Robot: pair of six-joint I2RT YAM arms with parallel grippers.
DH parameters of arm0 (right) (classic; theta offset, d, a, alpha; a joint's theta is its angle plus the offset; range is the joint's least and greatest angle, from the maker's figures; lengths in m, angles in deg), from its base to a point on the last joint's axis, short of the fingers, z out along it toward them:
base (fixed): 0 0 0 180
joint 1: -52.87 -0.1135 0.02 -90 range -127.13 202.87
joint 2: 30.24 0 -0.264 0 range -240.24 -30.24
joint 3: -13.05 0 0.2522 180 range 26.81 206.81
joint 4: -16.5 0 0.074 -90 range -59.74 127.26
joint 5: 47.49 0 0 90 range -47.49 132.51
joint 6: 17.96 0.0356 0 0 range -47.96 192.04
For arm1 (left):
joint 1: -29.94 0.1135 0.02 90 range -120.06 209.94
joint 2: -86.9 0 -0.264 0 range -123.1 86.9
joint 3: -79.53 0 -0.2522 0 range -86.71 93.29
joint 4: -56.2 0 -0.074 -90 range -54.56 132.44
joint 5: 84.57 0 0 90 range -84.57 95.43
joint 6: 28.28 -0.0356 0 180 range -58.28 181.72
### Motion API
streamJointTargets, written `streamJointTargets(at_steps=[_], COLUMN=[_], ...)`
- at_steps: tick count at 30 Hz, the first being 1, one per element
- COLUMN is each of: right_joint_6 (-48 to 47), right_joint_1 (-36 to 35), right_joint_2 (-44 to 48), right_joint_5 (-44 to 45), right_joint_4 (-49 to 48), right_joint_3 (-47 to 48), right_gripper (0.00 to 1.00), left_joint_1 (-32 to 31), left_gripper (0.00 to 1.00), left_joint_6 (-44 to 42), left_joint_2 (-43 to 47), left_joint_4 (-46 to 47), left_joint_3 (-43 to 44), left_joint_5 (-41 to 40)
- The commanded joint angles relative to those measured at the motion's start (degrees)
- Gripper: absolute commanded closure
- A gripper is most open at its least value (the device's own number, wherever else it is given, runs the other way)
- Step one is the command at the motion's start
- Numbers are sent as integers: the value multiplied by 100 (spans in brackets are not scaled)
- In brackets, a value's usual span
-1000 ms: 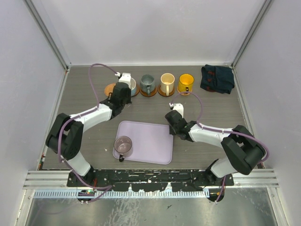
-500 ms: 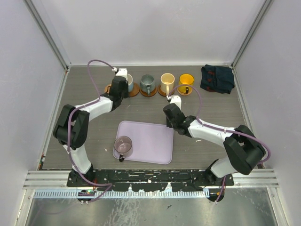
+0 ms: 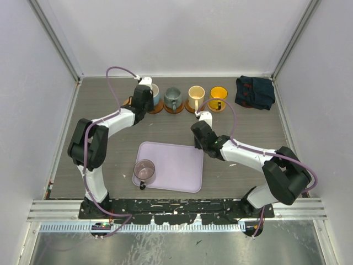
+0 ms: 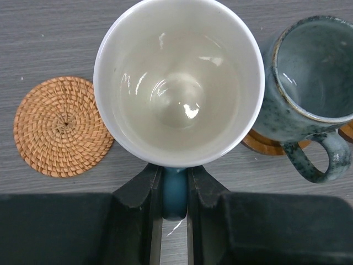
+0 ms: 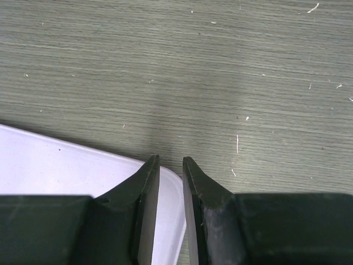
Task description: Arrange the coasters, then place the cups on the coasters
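Observation:
My left gripper is shut on the blue handle of the light blue cup, whose white inside fills the left wrist view. A bare woven coaster lies just left of that cup. To its right the grey-green cup stands on a coaster. From above, the left gripper holds the blue cup at the left end of the back row, beside the grey-green cup, with the cream cup and the orange-yellow cup further right. The mauve cup stands on the tray. My right gripper hangs slightly open and empty.
The lavender tray lies in the middle near the arms; its far right corner sits under the right gripper. A dark blue cloth is bunched at the back right. White walls enclose the table.
The left arm has moved slightly toward the back, still holding the light blue cup at the row of cups. The right gripper shifted slightly back-left, then stayed still.

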State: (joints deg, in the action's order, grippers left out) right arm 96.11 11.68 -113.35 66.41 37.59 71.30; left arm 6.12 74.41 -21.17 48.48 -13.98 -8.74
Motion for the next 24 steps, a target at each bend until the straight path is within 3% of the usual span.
streamJointTargets(at_steps=[1, 14, 24], right_joint_6=[-7, 8, 35], right_joint_1=[-29, -29, -29], right_joint_2=[120, 161, 147], right_joint_5=[41, -8, -34], right_joint_4=[-164, -256, -290], right_joint_3=[233, 155, 115], right_gripper=[71, 71, 71], left_joint_1=[21, 24, 19], left_gripper=[100, 100, 100], left_joint_6=[120, 113, 34], left_joint_2=[78, -16, -131], left_joint_4=[123, -503, -410], left_joint_3=[558, 920, 933], left_joint_5=[-16, -36, -9])
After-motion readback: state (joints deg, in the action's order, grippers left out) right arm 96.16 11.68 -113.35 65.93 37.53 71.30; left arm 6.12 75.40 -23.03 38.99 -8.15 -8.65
